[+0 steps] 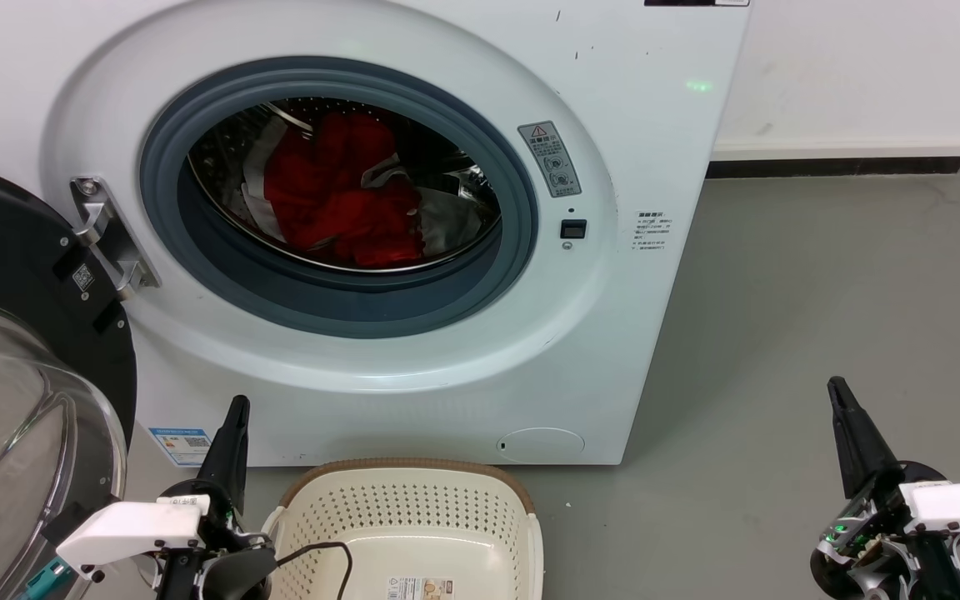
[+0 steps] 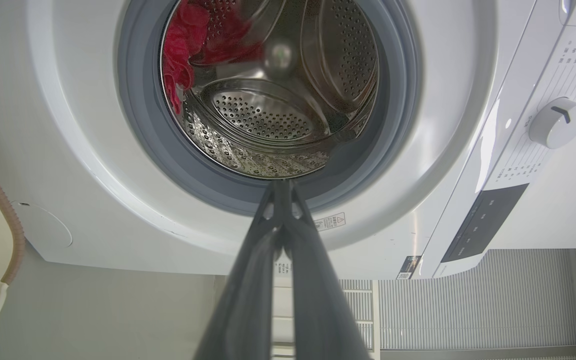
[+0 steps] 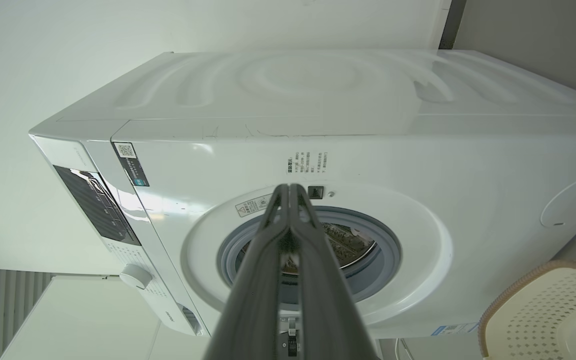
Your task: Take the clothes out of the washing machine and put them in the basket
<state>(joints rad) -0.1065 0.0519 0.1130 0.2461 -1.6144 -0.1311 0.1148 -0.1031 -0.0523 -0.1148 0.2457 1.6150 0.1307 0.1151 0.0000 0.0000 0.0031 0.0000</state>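
The white washing machine [image 1: 413, 350] stands before me with its glass door [image 1: 22, 400] swung open to the left. Red clothes [image 1: 338, 196] with white panels lie heaped in the steel drum [image 2: 268, 115]. The cream basket [image 1: 409, 521] sits on the floor in front of the machine, with nothing in the part I see. My left gripper [image 1: 237, 408] is shut and holds nothing, raised in front of the machine at about the drum's height. My right gripper [image 1: 838, 390] is shut and holds nothing, out over the floor to the right of the machine.
Grey floor [image 1: 822, 292] stretches to the right of the machine up to a white wall with a dark skirting [image 1: 838, 167]. The open door stands close to my left arm. A black cable [image 1: 322, 554] hangs over the basket's near left rim.
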